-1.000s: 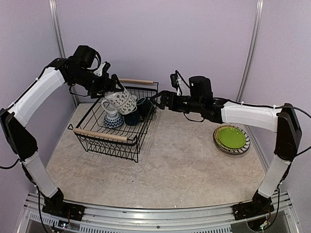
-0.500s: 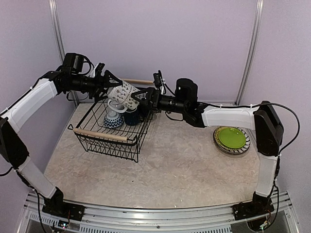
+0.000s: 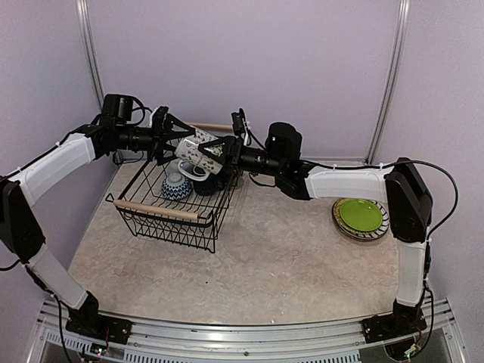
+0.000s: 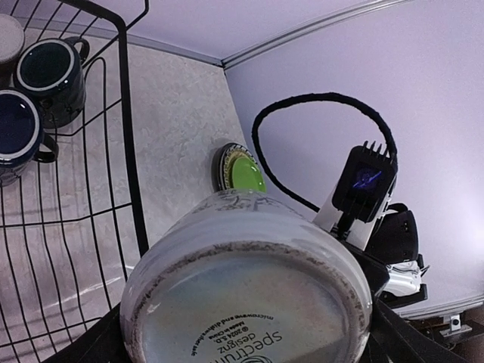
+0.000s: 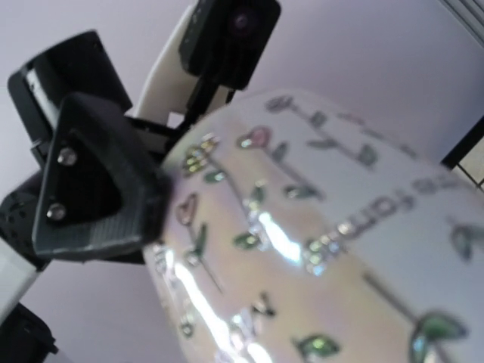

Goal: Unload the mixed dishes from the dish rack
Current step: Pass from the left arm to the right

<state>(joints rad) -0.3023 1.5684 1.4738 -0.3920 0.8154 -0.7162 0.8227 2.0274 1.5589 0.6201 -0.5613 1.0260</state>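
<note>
Several plates [image 3: 360, 217] already lie stacked on the surface [image 3: 287, 257] at right; a small bowl [image 3: 176, 185] and dark mugs [image 3: 204, 181] sit in the dish rack [image 3: 155, 211]. Above its far side the left claw [image 3: 175, 144] grips the patterned white mug [image 3: 198, 153] (tilted), with the right claw [image 3: 225, 151] close beside it, its spread impossible to tell.

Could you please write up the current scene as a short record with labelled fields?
Left gripper: shut on the patterned white mug, held tilted above the dish rack
Right gripper: close against the mug's other side; open or shut cannot be told
In the rack: two dark mugs and a patterned small bowl
Outside the rack: lime green plate on top of another plate, on the table to the right
</note>
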